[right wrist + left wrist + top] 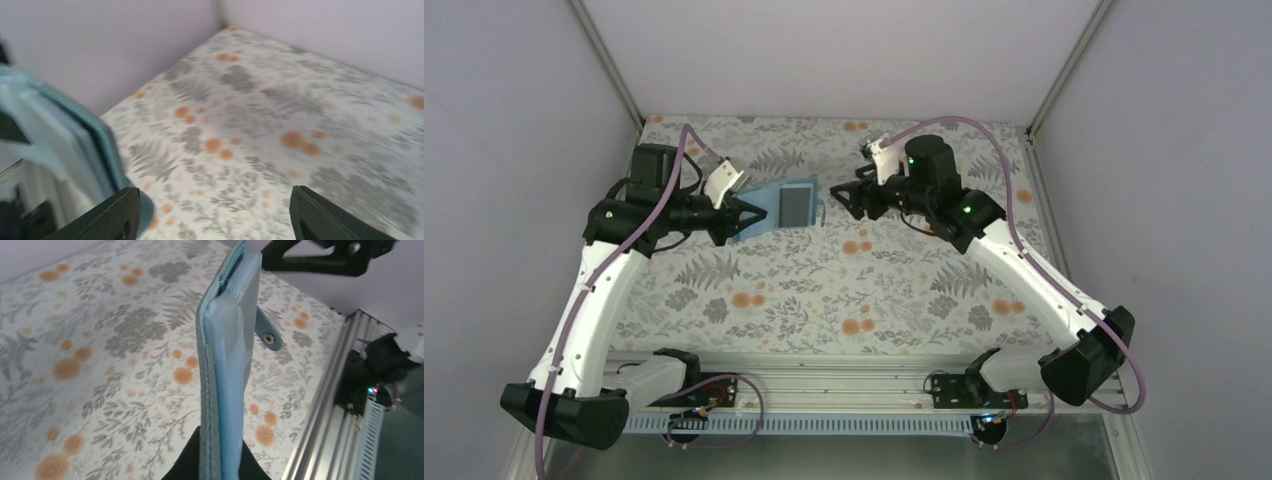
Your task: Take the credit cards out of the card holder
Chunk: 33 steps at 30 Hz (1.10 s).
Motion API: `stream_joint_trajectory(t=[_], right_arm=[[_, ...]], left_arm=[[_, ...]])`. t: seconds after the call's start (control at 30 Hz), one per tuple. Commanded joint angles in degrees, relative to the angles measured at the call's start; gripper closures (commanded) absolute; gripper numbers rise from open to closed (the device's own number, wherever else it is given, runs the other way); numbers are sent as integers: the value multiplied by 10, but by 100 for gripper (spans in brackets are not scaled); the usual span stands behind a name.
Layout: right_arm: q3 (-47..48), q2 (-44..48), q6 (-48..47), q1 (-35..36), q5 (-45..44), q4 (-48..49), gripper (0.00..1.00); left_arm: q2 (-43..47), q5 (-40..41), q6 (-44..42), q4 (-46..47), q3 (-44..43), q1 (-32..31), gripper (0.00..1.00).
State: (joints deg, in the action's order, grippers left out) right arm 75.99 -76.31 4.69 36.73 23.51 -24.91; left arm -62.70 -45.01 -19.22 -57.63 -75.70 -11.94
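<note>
Your left claw (754, 214) is clamped tight on the left edge of the card holder (786, 206), holding it over the flowered cloth (874, 280) toward the far side of the surface. Your right claw (840, 198) stands wide, just beside the holder's right edge, gripping nothing. From your left wrist the holder shows edge-on, its snap tab (269, 336) sticking out to one side. You cannot make out the credit cards among its pale blue pockets.

Teal card holder (769, 206), orange-flowered cloth (824, 290)
</note>
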Motion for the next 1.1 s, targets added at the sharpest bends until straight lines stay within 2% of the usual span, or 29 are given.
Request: stream_joint_trajectory(t=[0.0,0.07,0.1,0.13,0.27,0.53,0.67,0.73,0.93,1.07], right_arm=[[-10,40,65,-4,-157,13,24],[-54,51,29,-4,12,66,17],[-72,49,17,-4,106,91,3],[-88,42,12,-4,163,111,1],[-110,42,-11,-14,178,155,1],[-83,0,-24,-23,330,170,2],[-80,-14,-28,-23,350,157,14],[-83,-10,-37,-23,356,151,15],[-101,34,-60,-48,299,123,16],[-95,35,-35,-55,259,131,25]], left_arm=[[-6,22,58,45,27,7,98],[-7,-28,44,48,38,7,98],[-8,-37,39,46,37,7,98],[-7,-38,35,44,35,7,98],[0,-72,15,29,32,7,98],[10,-116,-14,15,40,8,98],[9,-133,-18,12,36,9,97],[10,-135,-19,10,35,12,98],[18,-139,-30,6,38,15,97],[18,-150,-34,3,38,15,98]])
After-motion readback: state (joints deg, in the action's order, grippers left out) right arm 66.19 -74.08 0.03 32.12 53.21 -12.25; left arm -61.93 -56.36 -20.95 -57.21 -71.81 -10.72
